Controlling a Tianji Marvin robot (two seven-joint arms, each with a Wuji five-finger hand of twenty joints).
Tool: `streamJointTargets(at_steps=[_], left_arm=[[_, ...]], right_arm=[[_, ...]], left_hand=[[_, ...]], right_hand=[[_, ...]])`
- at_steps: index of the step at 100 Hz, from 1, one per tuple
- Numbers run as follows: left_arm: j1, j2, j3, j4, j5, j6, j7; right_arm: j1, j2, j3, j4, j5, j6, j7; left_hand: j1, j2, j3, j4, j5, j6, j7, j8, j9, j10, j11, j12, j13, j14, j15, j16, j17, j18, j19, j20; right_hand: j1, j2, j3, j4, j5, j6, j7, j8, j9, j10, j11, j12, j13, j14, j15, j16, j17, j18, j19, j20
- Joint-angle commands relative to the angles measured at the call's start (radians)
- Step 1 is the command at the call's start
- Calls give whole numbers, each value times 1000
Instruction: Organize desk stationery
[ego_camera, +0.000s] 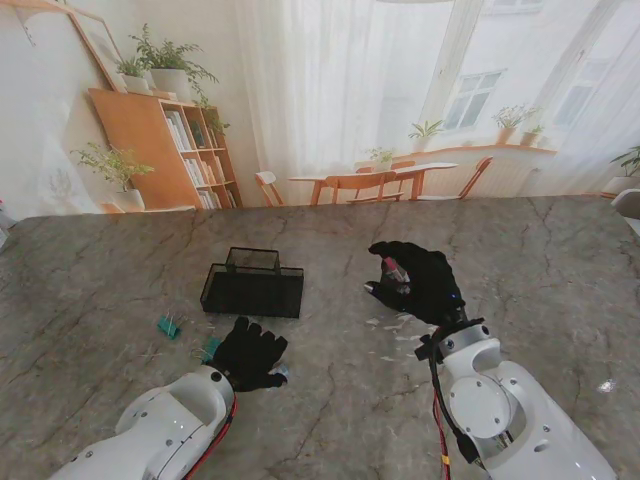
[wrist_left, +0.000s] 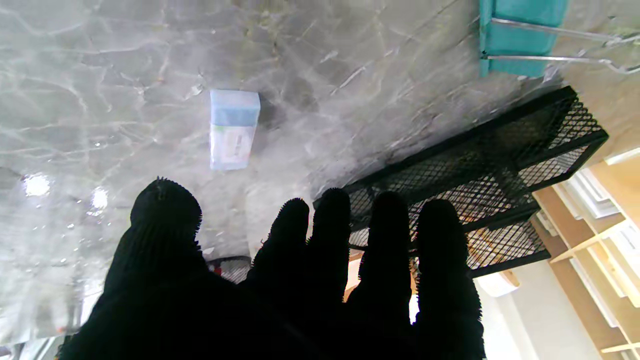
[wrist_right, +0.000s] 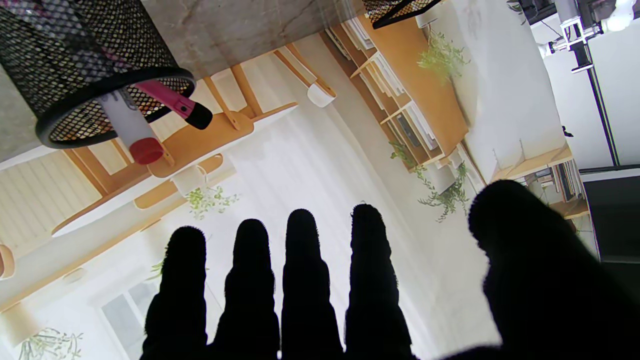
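Stand view: marble tabletop (ego_camera: 560, 260) w/ black mesh tray (ego_camera: 252, 290) near centre. Left hand (ego_camera: 250, 352) lay flat on the tabletop, nearer to me than the tray, fingers apart, holding nothing. A teal clip (ego_camera: 169, 326) sat to its left; another bit of teal showed just beside the hand. Right hand (ego_camera: 418, 282) was raised to the right of the tray, well apart from it. Something pinkish showed against its fingers, prob. the pens in the cup, but a grip couldn't be told here.

Left wrist view: fingers (wrist_left: 332, 225) spread, empty. A small blue-white eraser (wrist_left: 233, 129) lay on bare marble beyond them, apart from the tray (wrist_left: 480, 185). Clip (wrist_left: 520, 37) close to the tray's left end.

Right wrist view: fingers (wrist_right: 305, 260) straight and apart, nothing between them. A round mesh cup (wrist_right: 95, 70) w/ two pens, red-capped pen (wrist_right: 132, 130) and pink pen (wrist_right: 172, 102), stood just beside the hand, not held.

Risks, as judged: the cup was v. close to the right hand, so a sideways sweep could tip it and spill the pens. The eraser is small and flat; thick gloved fingers may push it along instead of pinching it.
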Motion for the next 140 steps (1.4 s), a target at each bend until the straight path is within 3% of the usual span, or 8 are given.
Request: streamJointTargets(at_steps=[1, 38, 67, 88, 93, 101, 118, 140], left_arm=[[0, -8, 12, 15, 29, 5, -17], [-25, -4, 54, 68, 50, 45, -33], [-42, -1, 84, 97, 36, 54, -35], [-51, 1, 100, 111, 19, 56, -29], [-55, 2, 104, 115, 13, 54, -24], [-60, 2, 108, 122, 1, 48, -14], [-65, 3, 109, 125, -24, 32, -2], [-73, 2, 118, 130, -56, 34, 2]], right_arm=[[1, -5, -2, 2, 8, -2, 13], [3, -8, -7, 3, 26, 1, 14], [1, -10, -6, 3, 26, 9, 2], [-5, -12, 0, 0, 23, 14, -12], [-6, -13, 1, -1, 24, 16, -14], [-8, -13, 2, -3, 26, 19, -15], [-11, -14, 5, -3, 26, 21, -20], [-14, -16, 9, -4, 28, 24, -25]], left_hand=[[8, -38, 3, -35, 23, 49, 31, 47, -13, 25, 35, 45, -32, 36, 35, 21, -16, -14, 42, -18], [52, -56, 7, -30, 9, 48, 42, 113, -56, 7, 122, 105, -50, 31, 87, 46, -29, -28, 48, -38], [157, -119, 12, -20, 67, 12, 183, 242, -4, -34, 332, 223, 3, 29, 227, 132, 13, -60, 112, -34], [277, -228, 24, -18, 105, -68, 412, 322, 63, -90, 463, 270, 65, 2, 315, 175, 65, -79, 166, -16], [326, -277, 31, -20, 111, -95, 481, 285, 79, -105, 485, 269, 83, -7, 328, 176, 80, -83, 174, -16], [387, -325, 40, -27, 111, -130, 590, 200, 114, -125, 491, 393, 103, -22, 343, 176, 97, -91, 183, -18], [437, -334, 49, -30, 103, -162, 729, 165, 157, -163, 476, 483, 112, -47, 360, 181, 109, -102, 186, -20], [477, -327, 51, -41, -6, -188, 941, 402, 55, -199, 470, 539, 29, -69, 311, 171, 67, -121, 152, -28]], right_hand=[[0, 17, -17, -10, 10, 8, 11, 8, 10, 6, 12, 12, 5, -1, 5, 17, -7, 13, 13, 18], [2, 28, -24, -9, 13, 8, 13, 9, 15, 5, 13, 18, 7, -3, 8, 20, -7, 14, 15, 21], [4, 37, -29, -8, 16, 6, 16, 11, 20, 5, 15, 21, 11, -3, 12, 22, -6, 16, 19, 24], [4, 42, -33, -8, 19, 7, 18, 12, 24, 6, 16, 24, 15, -3, 15, 24, -5, 19, 22, 26], [5, 43, -33, -8, 20, 8, 19, 12, 25, 6, 17, 24, 15, -4, 15, 25, -5, 19, 22, 26], [5, 46, -35, -7, 21, 8, 19, 12, 25, 5, 16, 25, 15, -4, 16, 25, -5, 19, 23, 27], [6, 53, -38, -7, 25, 9, 21, 13, 31, 6, 18, 26, 20, -4, 18, 26, -2, 21, 26, 28], [9, 61, -44, -7, 30, 8, 23, 13, 36, 5, 19, 27, 24, -4, 21, 28, -1, 23, 29, 29]])
